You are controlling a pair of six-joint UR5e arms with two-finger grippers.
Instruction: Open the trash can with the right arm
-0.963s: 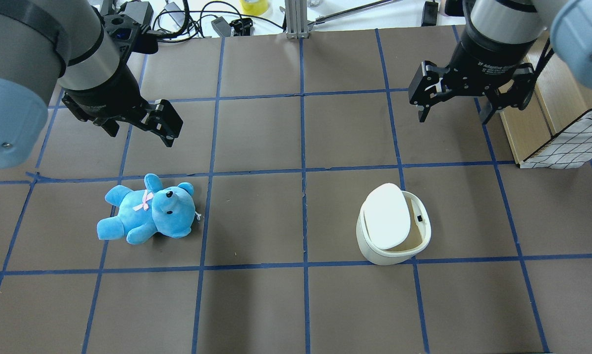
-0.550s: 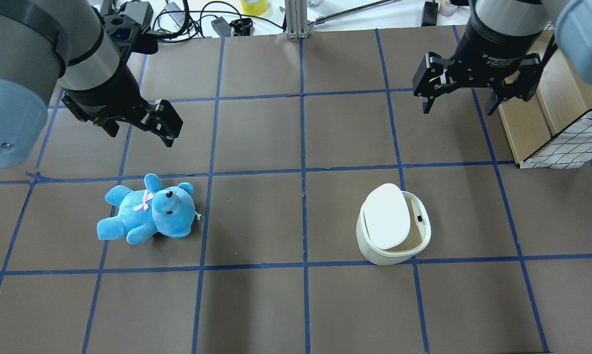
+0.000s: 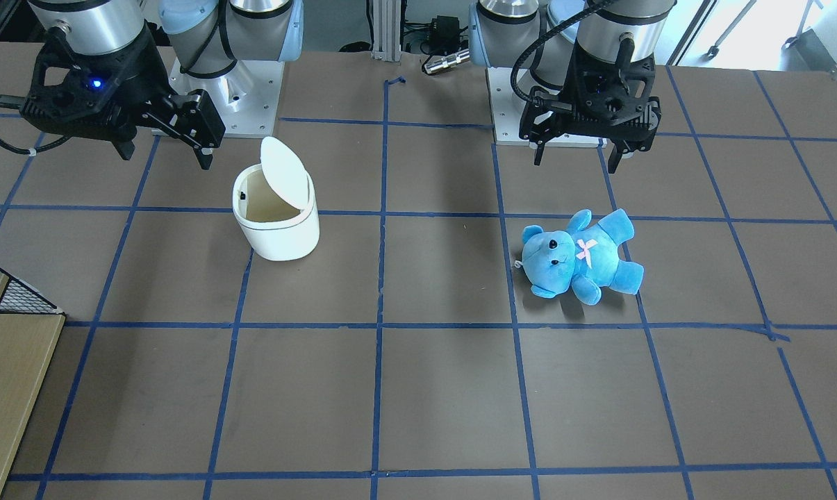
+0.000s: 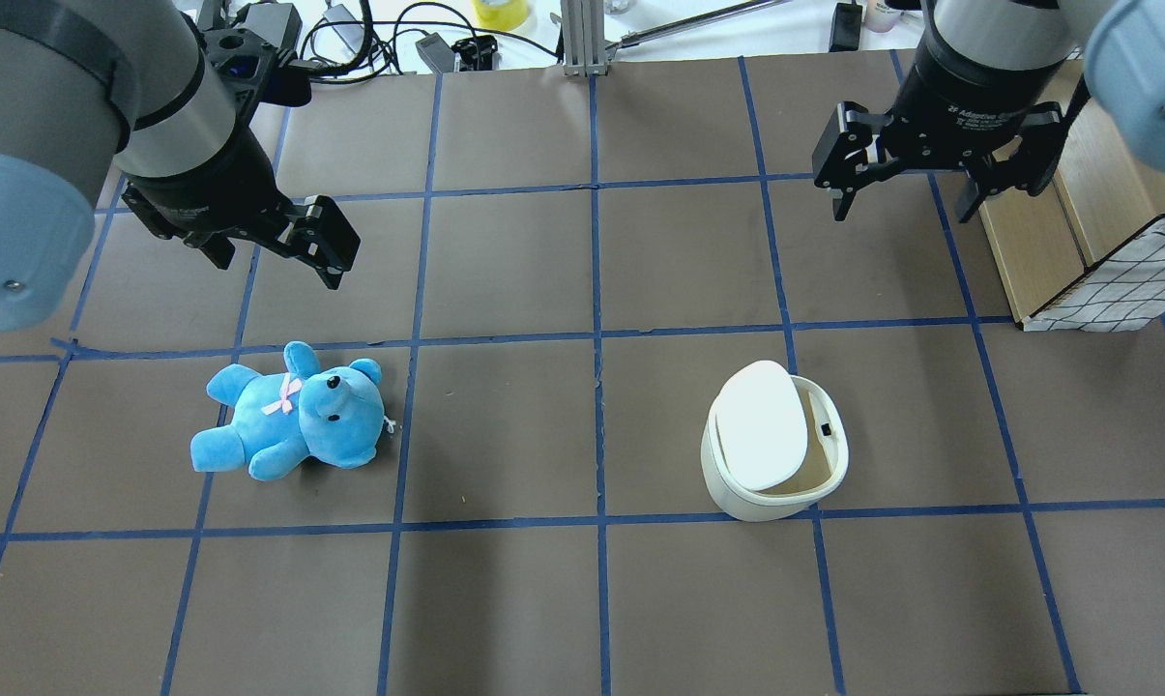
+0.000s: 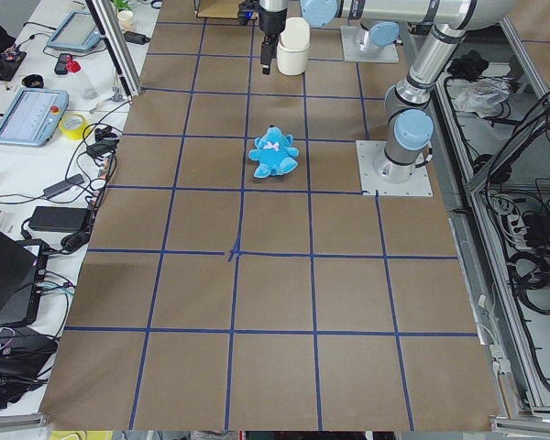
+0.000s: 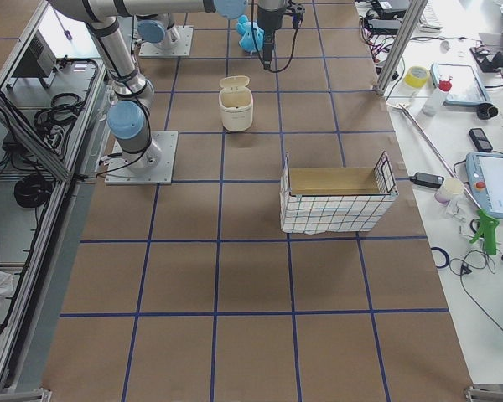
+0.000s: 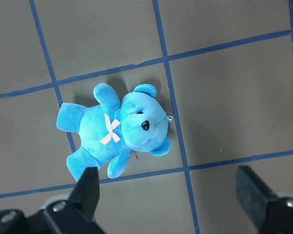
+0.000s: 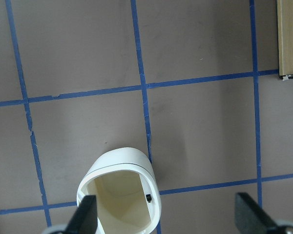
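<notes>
Small white rounded-square plastic trash can (image 4: pixel 737 488), flat hinged lid (image 4: pixel 761 425) raised: opening is judged complete. Black right gripper (image 4: pixel 901 198), spread and empty, is held well apart from the can; only withdrawal is required.

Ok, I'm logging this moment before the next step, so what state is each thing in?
trash can: upright, lid swung up, beige inside showing.
teddy bear: lying on its back, nothing touching it.
right pincer: open, holding nothing, apart from the can.
left pincer: open, holding nothing, apart from the bear.
</notes>
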